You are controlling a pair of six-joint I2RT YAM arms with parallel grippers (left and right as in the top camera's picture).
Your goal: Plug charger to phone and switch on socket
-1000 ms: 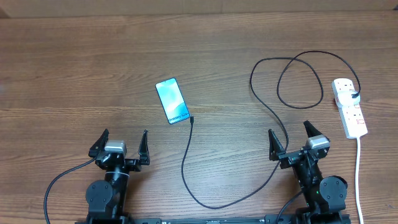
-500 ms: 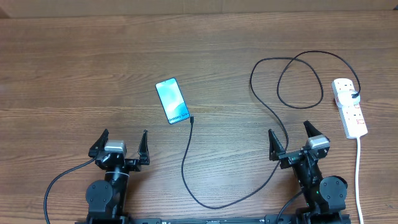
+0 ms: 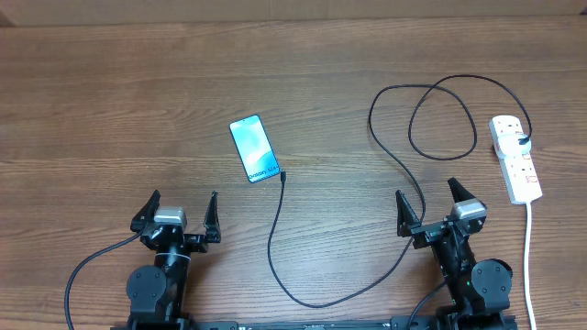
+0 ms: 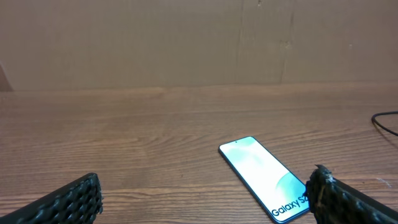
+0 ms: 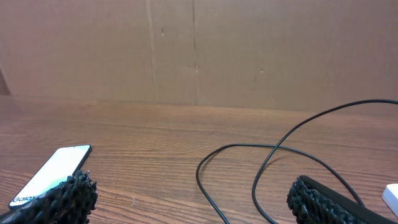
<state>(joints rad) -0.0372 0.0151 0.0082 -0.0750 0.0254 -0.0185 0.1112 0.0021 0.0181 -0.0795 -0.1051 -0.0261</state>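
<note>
Nothing has shifted over the last second: both arms stay parked at the near edge of the surface (image 3: pixel 110 92), and every item lies just where it lay a moment ago, so the task has not started. The left tool (image 3: pixel 182 203) has its fingers spread wide apart and holds nothing, and the right tool (image 3: pixel 426 197) is likewise spread and empty. The phone (image 3: pixel 254 148) lies flat, screen up, ahead of the left tool and a little to its right; the left wrist view shows it (image 4: pixel 264 177) between that tool's fingers but farther off. The charger (image 3: pixel 272 229) runs in a long curve from the socket (image 3: pixel 516 158) at the far right, loops once, sweeps near the right tool and ends with its connector tip (image 3: pixel 282 174) just beside the phone's near corner. The tip seems to sit off the middle of the edge, so it is probably not seated. Whether the socket's switch is on is too small to tell. Both steps appear to remain: plugging in and switching on.
</note>
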